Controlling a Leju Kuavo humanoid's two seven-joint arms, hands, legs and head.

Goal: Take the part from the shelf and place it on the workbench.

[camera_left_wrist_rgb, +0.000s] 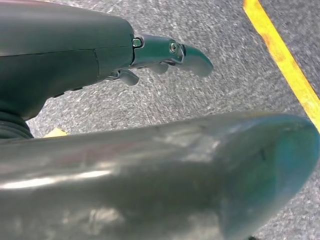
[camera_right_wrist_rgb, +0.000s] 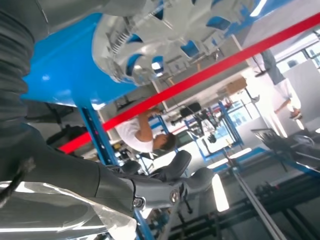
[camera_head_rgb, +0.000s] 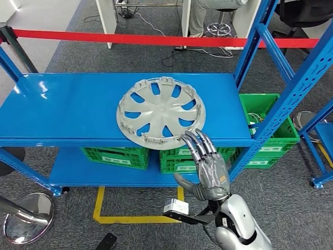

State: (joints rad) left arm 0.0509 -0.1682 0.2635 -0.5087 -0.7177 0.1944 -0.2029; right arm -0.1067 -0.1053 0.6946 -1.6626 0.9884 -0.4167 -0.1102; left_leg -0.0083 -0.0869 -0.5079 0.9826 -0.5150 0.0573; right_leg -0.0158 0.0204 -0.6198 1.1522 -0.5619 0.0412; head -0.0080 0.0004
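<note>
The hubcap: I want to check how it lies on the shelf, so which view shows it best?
The head view: the whole silver hubcap lies flat on the blue shelf, its near edge overhanging, the right hand just before it. The right wrist view catches part of its rim, close and blurred. The left wrist view looks at floor.

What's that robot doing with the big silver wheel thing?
The robot is reaching its right hand toward a silver wheel cover lying flat on the blue shelf. Its fingers are spread near the cover's front edge and hold nothing. The left hand hangs over the grey floor, so the cover has not been picked up.
</note>
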